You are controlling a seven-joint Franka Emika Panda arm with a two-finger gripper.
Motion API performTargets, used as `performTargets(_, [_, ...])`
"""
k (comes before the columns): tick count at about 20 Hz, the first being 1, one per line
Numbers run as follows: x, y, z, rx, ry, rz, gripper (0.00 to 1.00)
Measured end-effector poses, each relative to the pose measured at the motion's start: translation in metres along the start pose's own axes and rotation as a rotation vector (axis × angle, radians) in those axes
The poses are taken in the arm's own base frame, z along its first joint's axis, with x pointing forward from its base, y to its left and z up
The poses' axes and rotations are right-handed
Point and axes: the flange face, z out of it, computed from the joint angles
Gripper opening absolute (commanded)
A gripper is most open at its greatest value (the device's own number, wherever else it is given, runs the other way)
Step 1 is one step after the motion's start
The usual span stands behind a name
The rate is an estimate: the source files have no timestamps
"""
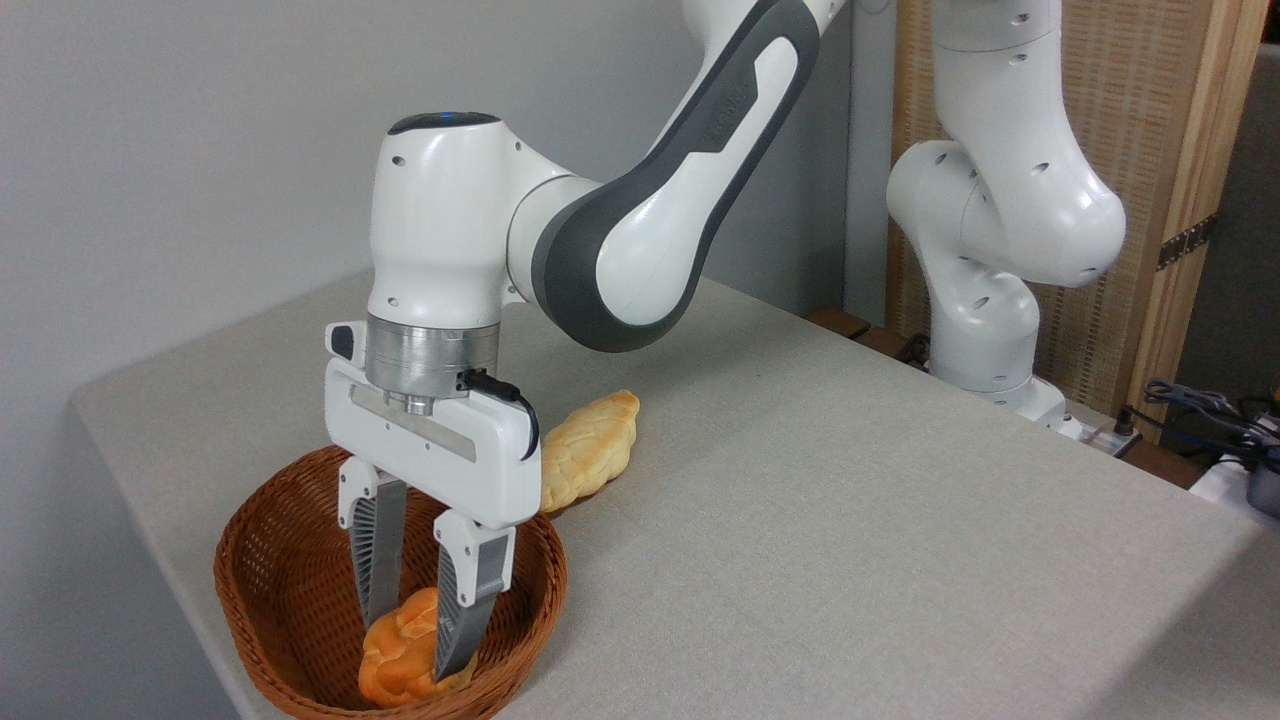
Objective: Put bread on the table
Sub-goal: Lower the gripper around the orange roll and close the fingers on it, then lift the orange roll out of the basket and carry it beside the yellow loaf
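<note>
The bread (400, 655) lay inside the wicker basket (270, 590), not yet on the table (850, 520); the gripper (412, 648) was set astride it, jaws still open about its sides; a straight lift clear of the rim was judged best, the pale loaf (585, 445) avoided.

Warm oranges and browns against pale grey and white

The bread (400, 655) is deep orange-golden with a glossy knotted top; the basket (270, 570) is brown woven wicker; the loaf (590, 445) is pale yellow, braided, browner at its tip. The worktop (850, 520) wears light grey-beige cloth. The tool (415, 635) is white with grey ribbed fingers (378, 560).
</note>
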Motion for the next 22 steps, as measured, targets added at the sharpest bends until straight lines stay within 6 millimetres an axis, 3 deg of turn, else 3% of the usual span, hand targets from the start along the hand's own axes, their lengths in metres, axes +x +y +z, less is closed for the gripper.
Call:
performTargets(17, [0.004,0.000,-0.009,0.003,0.016,-0.002,0.39])
performTargets(22, [0.009,0.000,-0.032,-0.029,0.038,-0.048,0.39])
